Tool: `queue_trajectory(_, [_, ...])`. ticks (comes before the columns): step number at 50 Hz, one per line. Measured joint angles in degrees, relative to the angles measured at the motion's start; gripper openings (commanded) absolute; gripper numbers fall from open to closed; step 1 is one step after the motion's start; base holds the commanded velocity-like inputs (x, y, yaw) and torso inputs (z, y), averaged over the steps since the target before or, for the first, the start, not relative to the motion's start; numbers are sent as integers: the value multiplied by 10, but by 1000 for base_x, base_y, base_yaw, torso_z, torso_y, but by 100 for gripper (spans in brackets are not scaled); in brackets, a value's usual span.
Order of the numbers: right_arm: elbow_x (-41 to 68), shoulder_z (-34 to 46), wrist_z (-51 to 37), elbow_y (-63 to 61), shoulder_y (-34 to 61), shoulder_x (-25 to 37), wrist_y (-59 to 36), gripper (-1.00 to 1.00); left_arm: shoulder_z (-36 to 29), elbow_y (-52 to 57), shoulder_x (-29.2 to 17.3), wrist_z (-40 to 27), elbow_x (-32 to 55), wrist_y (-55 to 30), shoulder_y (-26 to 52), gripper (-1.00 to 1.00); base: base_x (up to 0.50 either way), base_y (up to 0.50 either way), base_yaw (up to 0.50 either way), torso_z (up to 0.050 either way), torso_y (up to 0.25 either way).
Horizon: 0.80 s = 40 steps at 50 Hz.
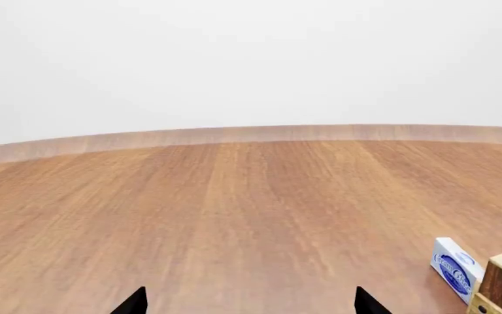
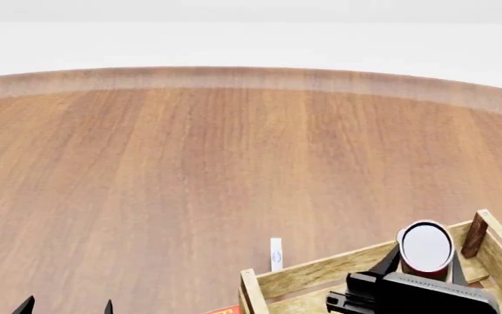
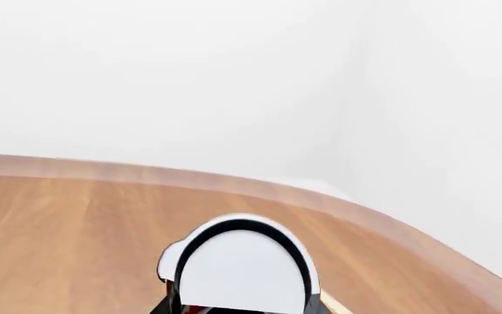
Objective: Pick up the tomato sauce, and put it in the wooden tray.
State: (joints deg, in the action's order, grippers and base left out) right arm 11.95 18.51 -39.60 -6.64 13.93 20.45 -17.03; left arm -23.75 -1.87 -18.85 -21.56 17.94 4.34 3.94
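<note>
1. One tomato sauce [image 2: 425, 247] can is in view: red label, plain white top with a dark rim. It is held upright above the far inner part of the wooden tray, near the tray's far right corner post.
2. One wooden tray [image 2: 321, 269] shows at the lower right of the head view, pale slats with darker posts. Its floor is mostly hidden by the arm, so I cannot tell what lies inside.
3. The right gripper [image 2: 418, 261] has its dark fingers clamped on either side of the can; the right wrist view shows the can top [image 3: 242, 269] filling the space between them.
4. The left gripper [image 1: 249, 302] shows two fingertips standing apart over bare wooden table [image 2: 164, 170], nothing between them.
5. One small blue-and-white box [image 1: 455, 267] stands on the table just beside the tray's outer wall.
</note>
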Motion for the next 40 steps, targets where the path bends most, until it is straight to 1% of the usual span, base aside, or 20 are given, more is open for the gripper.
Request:
queue_trajectory(16, [2,0,31,209,125,-30,28,-100,-2,0,-1,-2,1,1,1,100,0,0,0,0,1])
queue_trajectory(34, [4,-4,65,472,224,-62,125,-100,-4,0,-3,-3,3,2,1,100,0,0,0,0,0])
queue_trajectory(40, [2,-3,76,571,257,-74,171,-100,-5,-1,-3,-4,3,2,1,100,0,0,0,0,0])
